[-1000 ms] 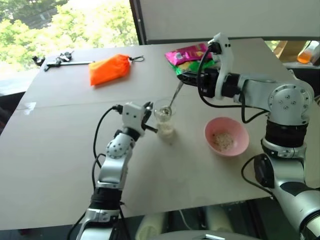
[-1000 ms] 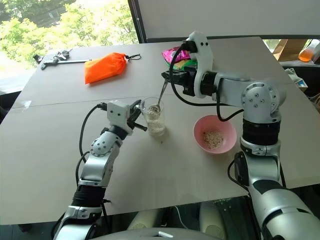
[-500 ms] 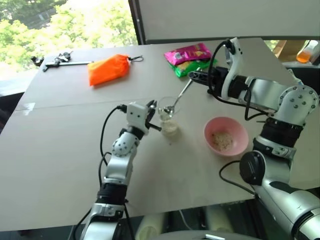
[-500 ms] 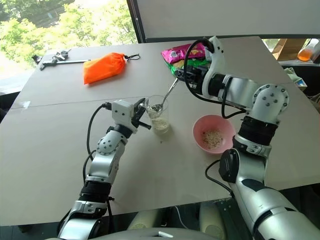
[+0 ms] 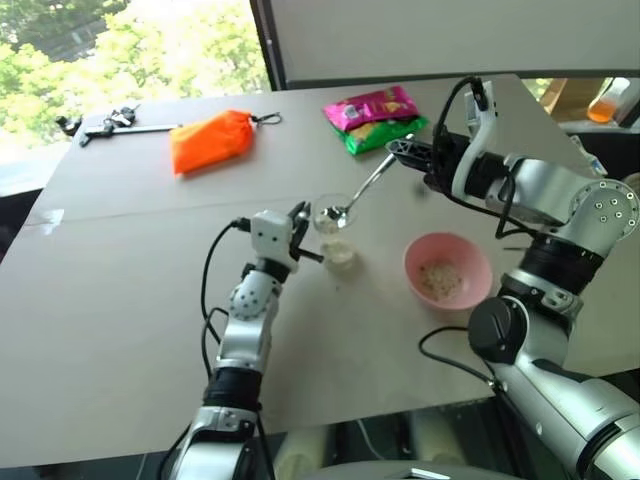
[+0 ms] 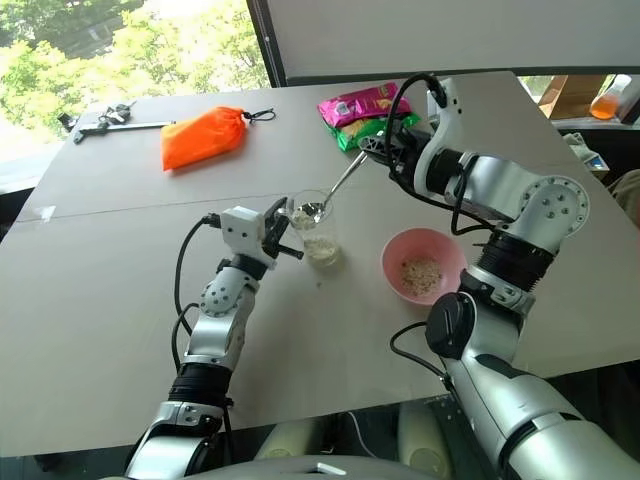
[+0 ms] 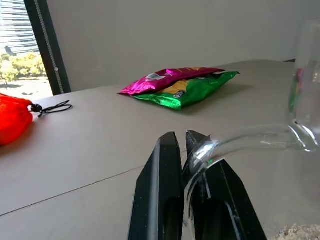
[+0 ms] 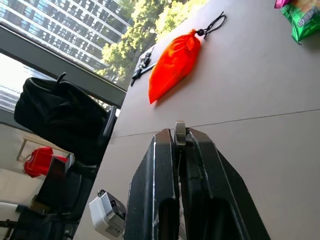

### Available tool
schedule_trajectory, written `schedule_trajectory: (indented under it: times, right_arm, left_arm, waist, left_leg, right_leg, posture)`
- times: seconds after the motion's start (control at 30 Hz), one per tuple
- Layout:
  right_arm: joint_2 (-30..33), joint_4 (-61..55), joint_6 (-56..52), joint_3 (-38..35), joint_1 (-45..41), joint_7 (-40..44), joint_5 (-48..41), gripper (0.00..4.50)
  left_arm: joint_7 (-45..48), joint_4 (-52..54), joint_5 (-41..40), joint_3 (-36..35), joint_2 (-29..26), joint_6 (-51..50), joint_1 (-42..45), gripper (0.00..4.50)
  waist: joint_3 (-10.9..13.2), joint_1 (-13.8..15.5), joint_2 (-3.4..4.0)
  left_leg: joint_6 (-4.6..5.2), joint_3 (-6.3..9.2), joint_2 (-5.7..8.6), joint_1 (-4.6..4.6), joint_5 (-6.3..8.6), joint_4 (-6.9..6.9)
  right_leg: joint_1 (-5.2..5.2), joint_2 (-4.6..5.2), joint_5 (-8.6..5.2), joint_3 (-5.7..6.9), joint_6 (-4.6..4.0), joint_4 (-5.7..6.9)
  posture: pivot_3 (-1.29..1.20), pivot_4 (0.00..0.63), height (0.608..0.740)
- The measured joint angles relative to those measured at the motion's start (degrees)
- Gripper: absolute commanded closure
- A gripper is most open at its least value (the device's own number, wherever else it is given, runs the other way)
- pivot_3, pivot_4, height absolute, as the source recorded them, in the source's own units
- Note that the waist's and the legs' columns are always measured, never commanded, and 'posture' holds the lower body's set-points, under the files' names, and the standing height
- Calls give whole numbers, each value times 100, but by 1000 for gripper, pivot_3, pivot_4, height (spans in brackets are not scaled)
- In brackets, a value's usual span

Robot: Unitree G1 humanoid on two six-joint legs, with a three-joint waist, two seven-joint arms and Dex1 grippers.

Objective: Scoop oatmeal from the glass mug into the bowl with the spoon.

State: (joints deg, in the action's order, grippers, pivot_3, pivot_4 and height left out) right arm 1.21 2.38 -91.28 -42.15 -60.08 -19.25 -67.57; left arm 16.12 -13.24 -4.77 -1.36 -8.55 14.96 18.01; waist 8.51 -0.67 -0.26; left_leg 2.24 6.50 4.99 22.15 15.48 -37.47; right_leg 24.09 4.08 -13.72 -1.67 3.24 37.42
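Observation:
The glass mug (image 5: 336, 236) stands mid-table with oatmeal (image 5: 341, 256) at its bottom. My left gripper (image 5: 298, 226) is shut on the mug's clear handle (image 7: 250, 137), and its black fingers (image 7: 167, 170) pinch the glass. My right gripper (image 5: 404, 151) is shut on the tip of the spoon's handle (image 8: 180, 131). The spoon (image 5: 358, 193) slants down to the left, its oval bowl at the mug's rim. The pink bowl (image 5: 415, 262) sits right of the mug with a small heap of oatmeal (image 5: 443, 279) in it.
An orange pouch (image 5: 212, 140) lies at the back left, with a grey metal tool (image 5: 115, 122) beyond it near the table's edge. Pink and green snack bags (image 5: 375, 112) lie behind my right gripper. A seam crosses the table behind the mug.
My right hand has moved right and rolled, so the spoon's handle has swung from steep to slanting and its bowl has risen to the mug's rim. The left gripper has kept its hold on the handle.

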Motion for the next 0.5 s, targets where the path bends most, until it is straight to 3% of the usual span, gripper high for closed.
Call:
schedule_trajectory:
  times: [0.5]
  right_arm:
    - [326, 563, 595, 142, 128, -671, -1156, 4500]
  left_arm:
    - [186, -390, -108, -34, 4, 430, 127, 4444]
  waist:
    - [0, -23, 0]
  left_leg:
    - [1, -25, -1, 0, -1, -1]
  right_leg:
    - [18, -2, 0, -26, 0, 24]
  posture:
    - [0, 150, 740]
